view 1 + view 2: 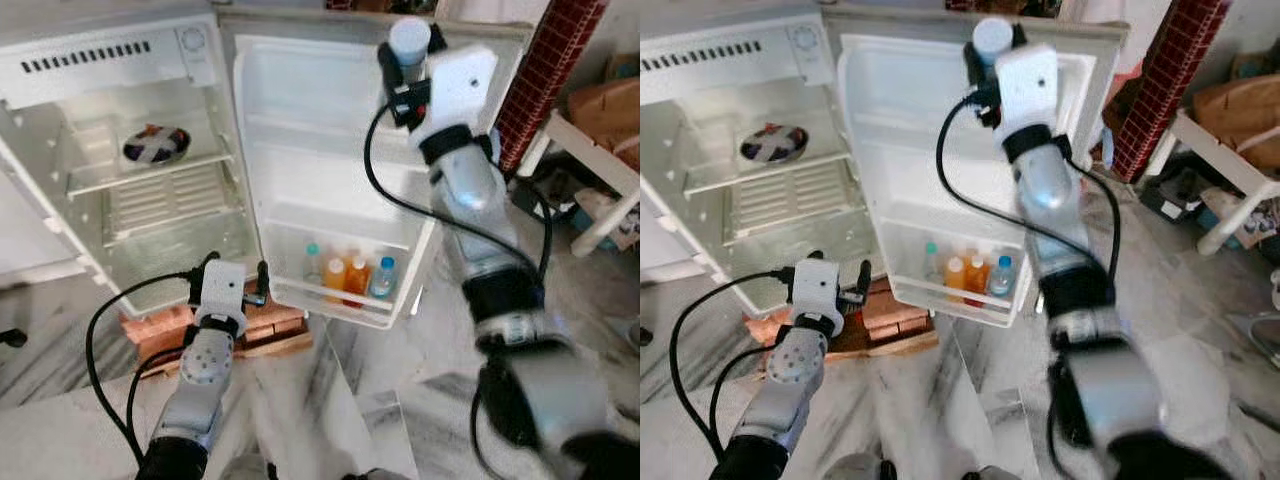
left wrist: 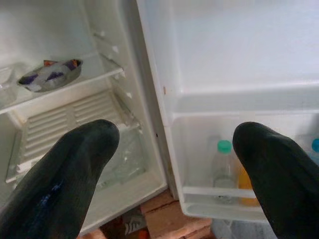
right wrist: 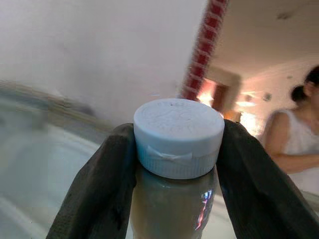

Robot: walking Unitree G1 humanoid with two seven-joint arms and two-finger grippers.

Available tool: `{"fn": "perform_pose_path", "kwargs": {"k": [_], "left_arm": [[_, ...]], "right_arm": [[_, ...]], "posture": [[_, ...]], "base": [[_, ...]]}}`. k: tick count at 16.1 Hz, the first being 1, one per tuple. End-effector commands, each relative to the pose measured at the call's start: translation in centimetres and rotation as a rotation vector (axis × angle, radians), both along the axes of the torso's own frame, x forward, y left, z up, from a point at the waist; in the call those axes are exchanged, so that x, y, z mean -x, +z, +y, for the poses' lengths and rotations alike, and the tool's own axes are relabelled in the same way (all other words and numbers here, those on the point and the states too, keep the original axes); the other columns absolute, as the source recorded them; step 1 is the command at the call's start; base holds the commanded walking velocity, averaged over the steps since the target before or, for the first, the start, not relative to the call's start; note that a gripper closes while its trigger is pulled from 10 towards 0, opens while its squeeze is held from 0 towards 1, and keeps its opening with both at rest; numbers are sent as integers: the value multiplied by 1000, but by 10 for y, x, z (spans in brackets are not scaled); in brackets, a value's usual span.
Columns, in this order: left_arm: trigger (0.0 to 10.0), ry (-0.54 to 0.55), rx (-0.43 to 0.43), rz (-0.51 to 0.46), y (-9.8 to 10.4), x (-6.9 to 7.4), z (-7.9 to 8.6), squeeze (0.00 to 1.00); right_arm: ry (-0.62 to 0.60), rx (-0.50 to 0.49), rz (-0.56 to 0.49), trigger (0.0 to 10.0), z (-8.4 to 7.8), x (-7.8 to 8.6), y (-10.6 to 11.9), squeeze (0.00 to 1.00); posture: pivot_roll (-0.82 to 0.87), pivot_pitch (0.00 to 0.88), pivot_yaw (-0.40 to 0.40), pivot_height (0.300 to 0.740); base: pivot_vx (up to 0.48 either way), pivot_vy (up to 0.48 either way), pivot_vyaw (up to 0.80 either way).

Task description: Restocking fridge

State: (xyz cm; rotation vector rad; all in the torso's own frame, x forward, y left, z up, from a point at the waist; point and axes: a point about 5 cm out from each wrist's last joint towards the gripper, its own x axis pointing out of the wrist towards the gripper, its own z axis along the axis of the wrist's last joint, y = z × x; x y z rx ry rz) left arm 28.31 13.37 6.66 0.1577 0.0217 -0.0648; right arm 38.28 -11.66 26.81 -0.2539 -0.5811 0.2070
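Note:
A small white fridge (image 1: 120,60) stands open, its door (image 1: 320,130) swung to the right. High up by the door's top, my right gripper (image 1: 410,58) is shut on a bottle with a white cap (image 1: 410,40); the wrist view has both fingers (image 3: 99,184) pressed under the cap (image 3: 178,137). The door's bottom shelf (image 1: 335,300) holds several bottles (image 1: 346,277) with orange and clear contents. My left gripper (image 1: 236,270) hangs low before the fridge's bottom edge, open and empty, pointing at the interior (image 2: 174,149).
A patterned bowl (image 1: 155,146) lies on the fridge's clear shelf. Bricks and a board (image 1: 270,325) prop the fridge on the marble floor. A red brick pillar (image 1: 545,80) and a white rack (image 1: 600,170) stand at the right. A person (image 3: 294,144) stands behind.

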Motion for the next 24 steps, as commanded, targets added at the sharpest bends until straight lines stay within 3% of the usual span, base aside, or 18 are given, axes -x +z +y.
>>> {"fn": "perform_pose_path", "kwargs": {"k": [1, 4, 8, 11, 14, 18, 19, 23, 24], "left_arm": [[10000, 20, 3, -6, 1, 1, 4, 0], [10000, 10, -4, 9, -3, 3, 3, 0], [10000, 1, -7, 11, -2, 5, 2, 0], [10000, 13, -9, 15, -3, 14, 5, 0], [10000, 17, -13, 39, -6, 32, 7, 0], [10000, 40, -23, 55, -6, 42, 13, 0], [10000, 56, -27, 62, -4, 45, 17, 0], [10000, 58, -28, 77, -3, 47, 15, 0], [10000, 56, -27, 78, -3, 47, 15, 0]], "right_arm": [[-72, 0, -27, 10000, -11, -4, 3, 0], [-114, 29, -18, 10000, -16, -9, -8, 0], [-145, 68, -23, 10000, -10, -13, -18, 0], [-132, 77, -69, 10000, -4, -14, -7, 0], [-127, 59, -102, 10000, -1, -17, 8, 0], [-135, 69, -20, 10000, 1, -21, -3, 0], [-146, 80, 56, 10000, 0, -24, -15, 0], [-167, 76, 183, 10000, -8, -28, -29, 0], [-174, 63, 205, 10000, -10, -30, -30, 333]], "posture": [[125, 59, -22, 740], [123, 62, -19, 740], [150, 79, -21, 740], [172, 107, -29, 740], [208, 165, -40, 740], [241, 200, -55, 740], [244, 211, -58, 740], [238, 213, -55, 740], [236, 211, -55, 740]], "base": [[0, 0, 0], [0, 0, 0], [0, 0, 0], [0, 0, 0], [0, 0, 0], [0, 0, 0], [0, 0, 0], [0, 0, 0], [0, 0, 0]]}}
